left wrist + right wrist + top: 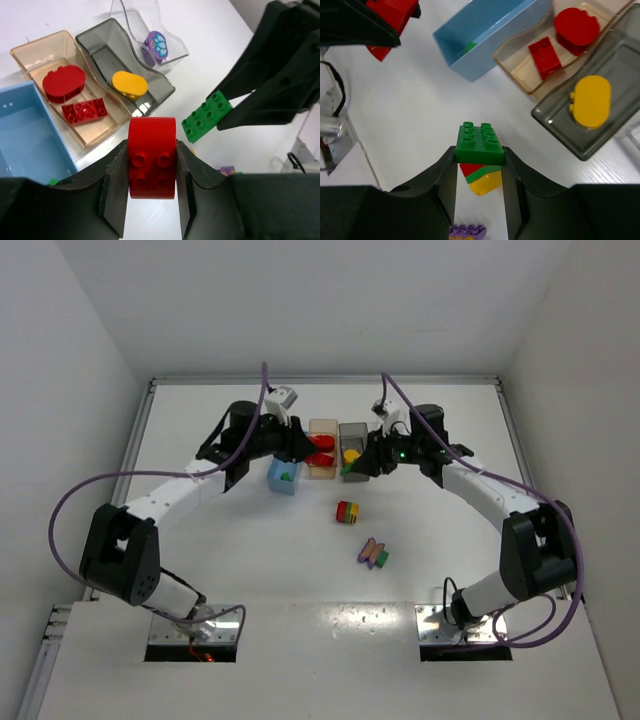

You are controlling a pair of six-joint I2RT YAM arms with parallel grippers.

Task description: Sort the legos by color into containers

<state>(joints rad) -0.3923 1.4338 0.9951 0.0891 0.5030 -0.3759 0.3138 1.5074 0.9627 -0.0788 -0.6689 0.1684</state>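
- Step in hand, as I judge it: delivery, with each hand carrying one brick toward the bins.
- The left hand (pixel 152 170) is closed tight on a red brick (pixel 152 150), pinched by its sides at the lower centre of the left wrist view, above the desk (pixel 300 575) and just short of the bins.
- The right hand (pixel 480 162) is clamped on a green brick (pixel 480 141), held clear of the desk.
- Red belongs in the pale orange bin (pixel 30 50), between the blue and grey bins, where red pieces (pixel 63 82) lie; the left hand must get over it and let go.
- Green suits the blue bin (pixel 485 30), which holds a green piece (pixel 468 48); reaching it means passing close to the left hand, so taking turns looks wise.
- A striped stack (pixel 347 512) and a purple-and-green cluster (pixel 373 553) lie unsorted mid-desk.
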